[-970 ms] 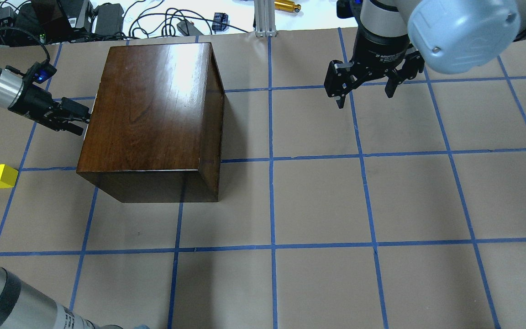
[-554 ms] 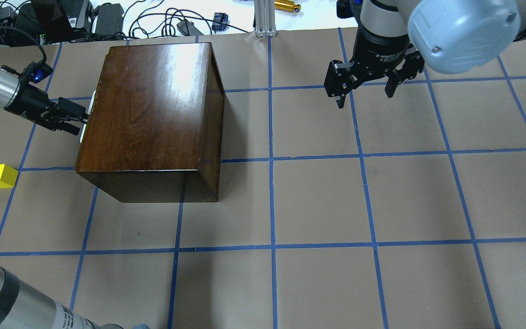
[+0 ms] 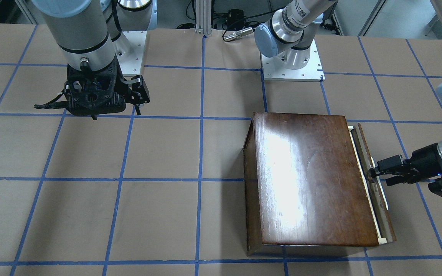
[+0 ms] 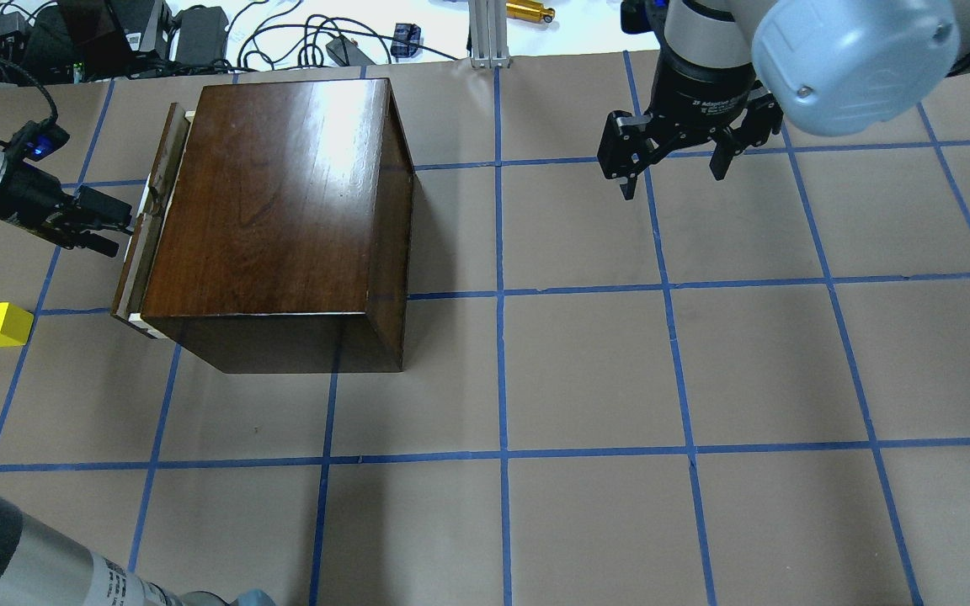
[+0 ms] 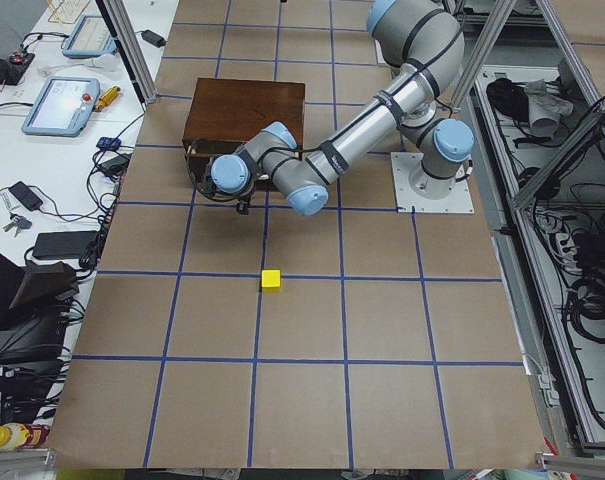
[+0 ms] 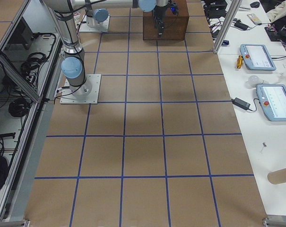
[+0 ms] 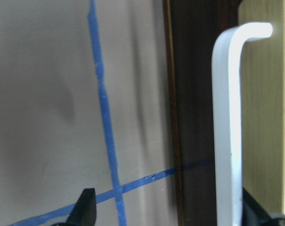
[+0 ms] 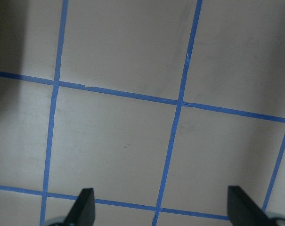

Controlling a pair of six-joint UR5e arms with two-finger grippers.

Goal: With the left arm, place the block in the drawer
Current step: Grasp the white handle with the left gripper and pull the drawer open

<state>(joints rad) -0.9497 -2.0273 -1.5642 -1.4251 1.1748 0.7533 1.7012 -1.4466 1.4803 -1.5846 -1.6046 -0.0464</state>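
Lying near the drawer (image 4: 135, 257) overhead, the block (image 4: 0, 325) is hidden behind the left gripper in the front-facing view.

We can't see into the drawer (image 4: 138, 252), the box (image 4: 283, 194) covers all but a sliver, and the blurred handle (image 7: 227, 132) runs off the left wrist view's bottom edge.

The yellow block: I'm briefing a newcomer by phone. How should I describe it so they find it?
Find the glossy dark-brown wooden box on the brown tabletop gridded with blue tape. Beyond the side where its dark-fronted drawer pokes out, nearer the robot, a small bright yellow cube sits alone. It is the only yellow thing on the grid, far smaller than the box.
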